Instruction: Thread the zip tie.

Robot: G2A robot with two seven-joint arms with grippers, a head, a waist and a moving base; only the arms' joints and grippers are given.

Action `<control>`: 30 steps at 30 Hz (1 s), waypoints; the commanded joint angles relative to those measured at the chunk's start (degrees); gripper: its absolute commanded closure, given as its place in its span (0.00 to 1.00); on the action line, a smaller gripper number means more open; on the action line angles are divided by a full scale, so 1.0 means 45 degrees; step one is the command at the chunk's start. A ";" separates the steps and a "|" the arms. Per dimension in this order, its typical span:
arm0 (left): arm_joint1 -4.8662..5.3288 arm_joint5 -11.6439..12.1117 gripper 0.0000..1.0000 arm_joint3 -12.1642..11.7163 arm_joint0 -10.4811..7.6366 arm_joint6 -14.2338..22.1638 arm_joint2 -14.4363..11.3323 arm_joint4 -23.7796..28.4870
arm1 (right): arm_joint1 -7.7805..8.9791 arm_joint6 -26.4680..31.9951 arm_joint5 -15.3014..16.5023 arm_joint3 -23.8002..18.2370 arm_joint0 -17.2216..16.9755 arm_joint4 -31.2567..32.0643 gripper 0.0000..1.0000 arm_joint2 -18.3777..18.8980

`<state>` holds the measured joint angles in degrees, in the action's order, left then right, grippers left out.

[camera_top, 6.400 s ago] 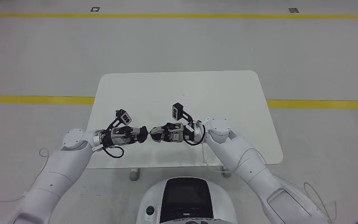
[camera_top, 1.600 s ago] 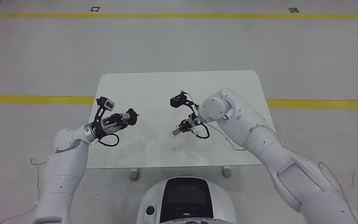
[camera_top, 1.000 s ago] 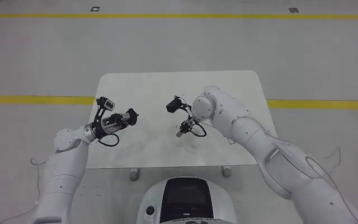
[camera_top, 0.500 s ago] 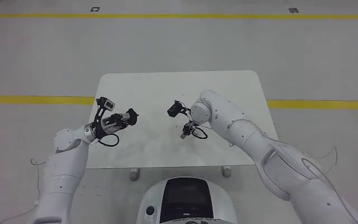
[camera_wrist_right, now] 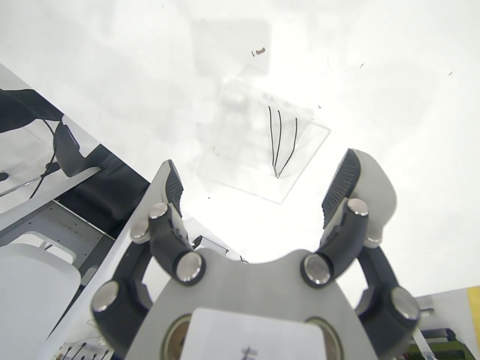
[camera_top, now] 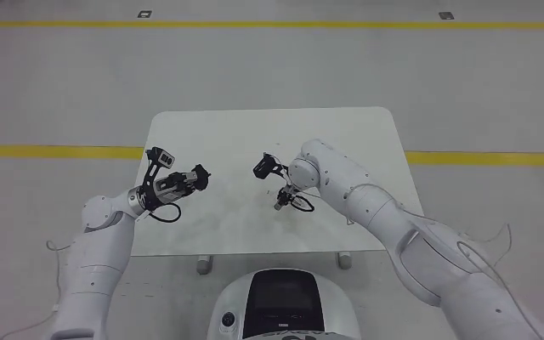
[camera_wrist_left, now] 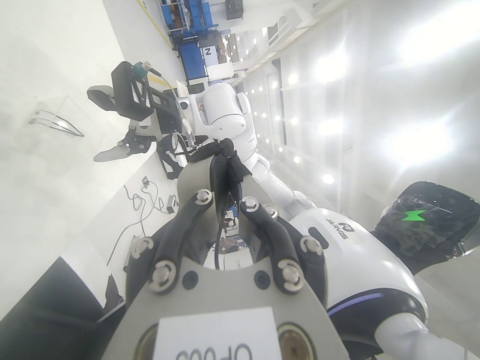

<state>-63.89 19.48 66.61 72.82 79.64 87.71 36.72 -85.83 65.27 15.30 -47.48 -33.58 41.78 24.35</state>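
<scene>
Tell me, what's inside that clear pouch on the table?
The clear pouch holds three thin black zip ties, fanned, meeting at one end. Whether anything else is inside, I cannot tell.

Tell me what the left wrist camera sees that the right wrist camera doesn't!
Left wrist view: the left gripper pinched shut on a black strip, probably the zip tie, with a big bright room behind it. Right wrist view: a tiny dark speck on the table near the bag. Both: the white table, the right gripper with its fingers open above it, and the clear bag holding thin black spare ties.
</scene>
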 commanded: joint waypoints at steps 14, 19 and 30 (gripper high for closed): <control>0.0000 0.0000 1.00 0.0000 0.0000 0.0000 0.0000 0.0000 | 0.0157 0.0099 -0.0179 -0.0894 -0.0182 0.1602 0.73 0.0172; 0.0000 0.0000 1.00 0.0000 0.0000 0.0000 0.0000 0.0000 | 0.0166 0.0153 -0.0064 -0.0935 -0.0279 0.1764 0.87 0.0271; 0.0000 0.0000 1.00 0.0000 0.0000 0.0000 0.0000 0.0000 | -0.0132 -0.0382 0.0170 0.0078 -0.0491 0.1874 0.92 0.0213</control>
<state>-63.89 19.48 66.61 72.82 79.64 87.71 36.72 -86.25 63.78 16.01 -47.75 -35.75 50.23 25.39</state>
